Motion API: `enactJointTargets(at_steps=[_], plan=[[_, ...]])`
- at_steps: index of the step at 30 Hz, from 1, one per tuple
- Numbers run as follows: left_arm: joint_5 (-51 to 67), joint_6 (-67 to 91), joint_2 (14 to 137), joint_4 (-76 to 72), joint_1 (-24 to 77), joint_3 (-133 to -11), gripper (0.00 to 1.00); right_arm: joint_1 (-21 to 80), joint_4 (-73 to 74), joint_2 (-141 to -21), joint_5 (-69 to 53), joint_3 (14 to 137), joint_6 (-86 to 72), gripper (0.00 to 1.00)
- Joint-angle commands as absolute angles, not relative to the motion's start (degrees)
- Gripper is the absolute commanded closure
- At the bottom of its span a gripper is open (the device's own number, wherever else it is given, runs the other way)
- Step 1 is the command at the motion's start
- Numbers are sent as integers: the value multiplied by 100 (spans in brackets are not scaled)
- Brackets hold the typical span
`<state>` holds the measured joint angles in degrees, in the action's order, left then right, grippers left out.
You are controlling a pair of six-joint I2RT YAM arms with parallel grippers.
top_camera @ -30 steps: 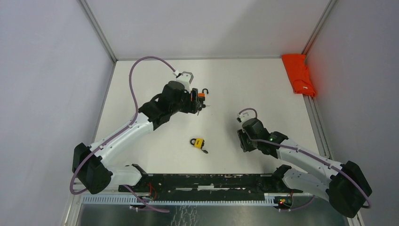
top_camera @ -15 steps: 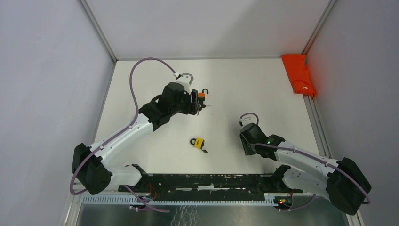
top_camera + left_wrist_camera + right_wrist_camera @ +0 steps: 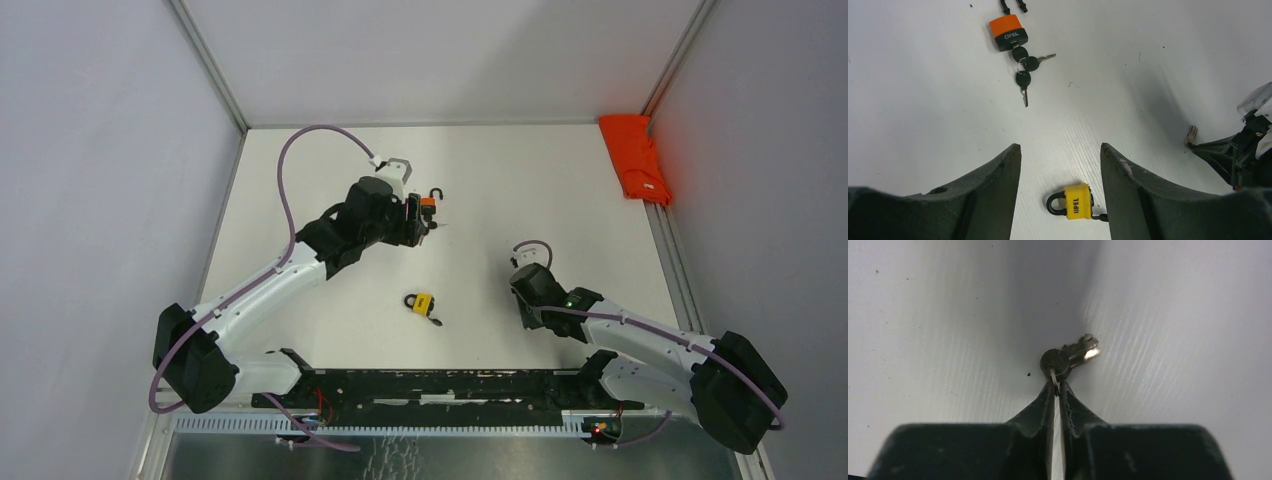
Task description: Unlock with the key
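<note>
A small bunch of silver keys (image 3: 1068, 357) lies on the white table, and my right gripper (image 3: 1057, 385) is shut on its ring at the fingertips. From above, that gripper (image 3: 522, 300) is right of a yellow padlock (image 3: 424, 303) lying flat with a dark key (image 3: 435, 321) sticking out of its base. My left gripper (image 3: 1060, 152) hangs open above the table with nothing between its fingers. The yellow padlock (image 3: 1077, 201) shows below it. An orange padlock (image 3: 1008, 32) with its shackle open and black-headed keys (image 3: 1024, 67) hanging from it lies beyond.
A folded orange cloth (image 3: 636, 157) lies at the table's far right edge. Grey walls enclose the table on the left, back and right. A black rail (image 3: 440, 385) runs along the near edge between the arm bases.
My right gripper has closed from open onto the key ring and shifted slightly toward the near edge. The left arm has stayed where it was.
</note>
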<state>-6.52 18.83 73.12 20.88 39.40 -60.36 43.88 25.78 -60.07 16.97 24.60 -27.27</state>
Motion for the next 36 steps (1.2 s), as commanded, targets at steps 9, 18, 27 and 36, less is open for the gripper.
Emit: enactJointTargets(at_steps=[9,18,27,36], plan=[[-161,1991,7251,1642,3941,-5897,36,4417,2676,-5934,2171,2885,-2474,100],[756,1954,7496,1070,3940,-5702,46,4421,2814,-5131,1495,3847,-1789,100],[3094,1753,7472,-533,3929,-5154,42,4417,2524,-4587,105,4467,-1263,100],[5138,2138,7413,-2307,3931,-4597,34,4421,2035,-4264,-1570,4705,-984,100]])
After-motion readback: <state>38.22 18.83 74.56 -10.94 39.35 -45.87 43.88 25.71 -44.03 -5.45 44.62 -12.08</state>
